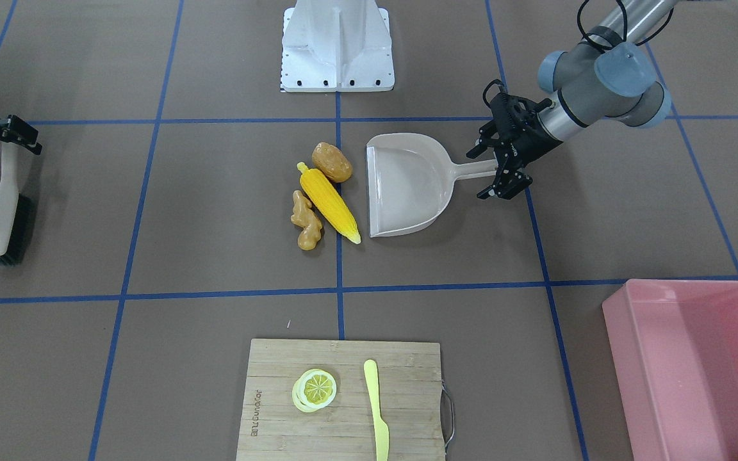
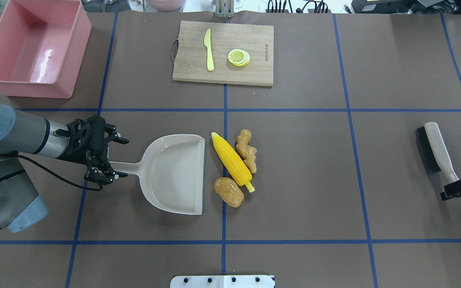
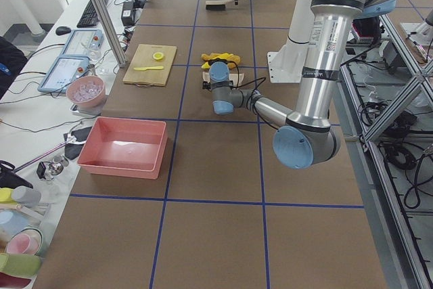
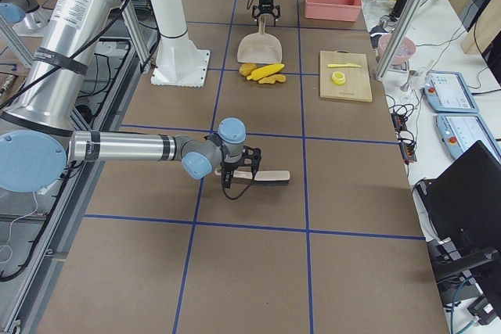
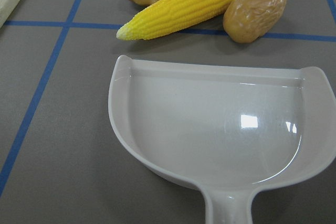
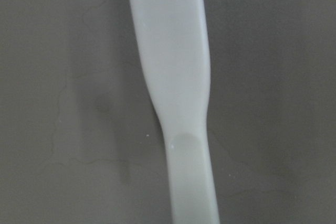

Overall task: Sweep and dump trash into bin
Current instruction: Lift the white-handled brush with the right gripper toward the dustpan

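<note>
The trash lies at the table's centre: a yellow corn cob (image 2: 232,162), a brown potato (image 2: 228,192) and a tan ginger root (image 2: 247,155), just beyond the open lip of a beige dustpan (image 2: 174,172). My left gripper (image 2: 122,158) is open, with its fingers either side of the end of the dustpan's handle. The left wrist view looks into the pan (image 5: 210,124), with the corn cob (image 5: 181,6) behind it. The pink bin (image 2: 26,89) stands at the far left corner. My right gripper (image 2: 460,191) looks open astride the handle of a brush (image 2: 434,148).
A wooden cutting board (image 2: 254,40) with a lemon slice (image 2: 238,57) and a yellow knife (image 2: 209,50) lies at the far middle. The robot's white base (image 1: 337,45) stands at the near edge. Blue tape lines cross the brown tabletop.
</note>
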